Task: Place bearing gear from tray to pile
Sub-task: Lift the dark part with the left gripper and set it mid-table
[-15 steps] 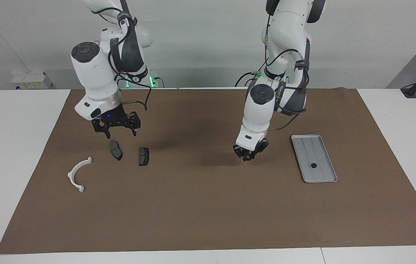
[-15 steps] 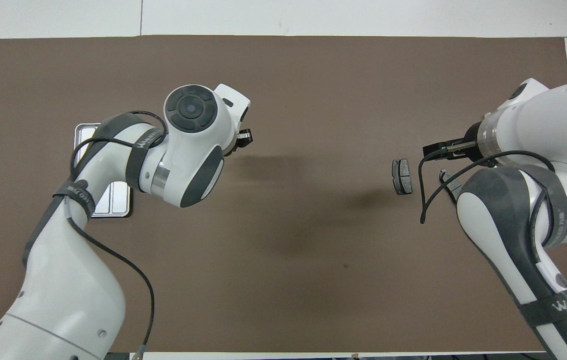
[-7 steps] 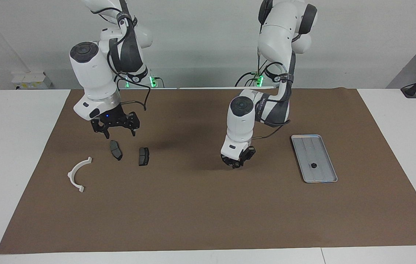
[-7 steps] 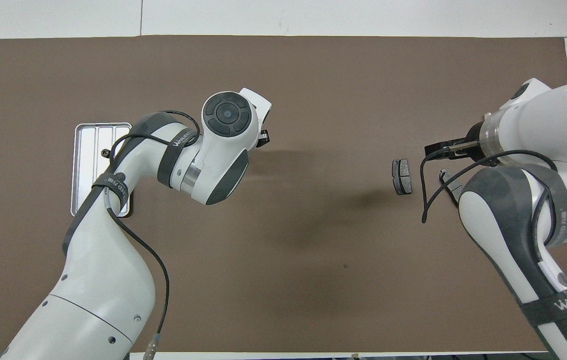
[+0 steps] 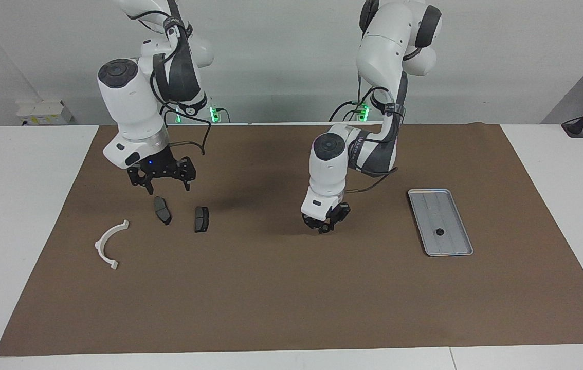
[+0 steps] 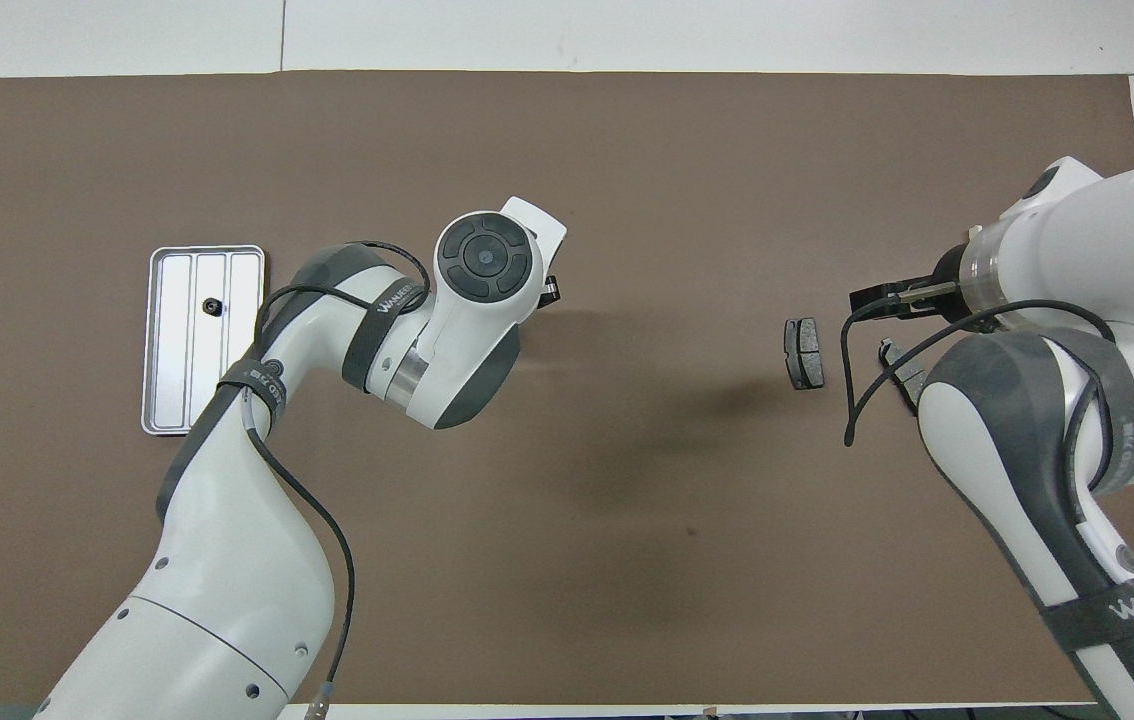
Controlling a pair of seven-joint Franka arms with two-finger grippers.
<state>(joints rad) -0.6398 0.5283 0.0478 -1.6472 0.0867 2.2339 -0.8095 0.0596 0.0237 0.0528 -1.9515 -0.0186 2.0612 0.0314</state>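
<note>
Silver-grey metal with lengthwise ridges and a raised rim: that is the tray (image 5: 448,216), and one small dark round bearing gear (image 5: 439,232) lies in it, toward the end farther from me. It looks like hard, dense metal, stiff and smooth. I judge it slippery and prone to roll, so I would pinch it across its outer edge, squarely from above.

My left hand (image 5: 324,227) hangs low over the bare brown mat (image 5: 271,298). In the facing view the tray is at about three o'clock from it and the pile (image 5: 168,221) at about nine o'clock. Whether this hand is closed on anything I cannot tell.

My right hand (image 5: 168,189) waits spread wide and empty above two dark grey brake-pad plates (image 5: 162,210), flat with a matt face. The white half-ring bracket (image 5: 110,243), a smooth curved plastic-looking piece, lies at about seven o'clock from them.
</note>
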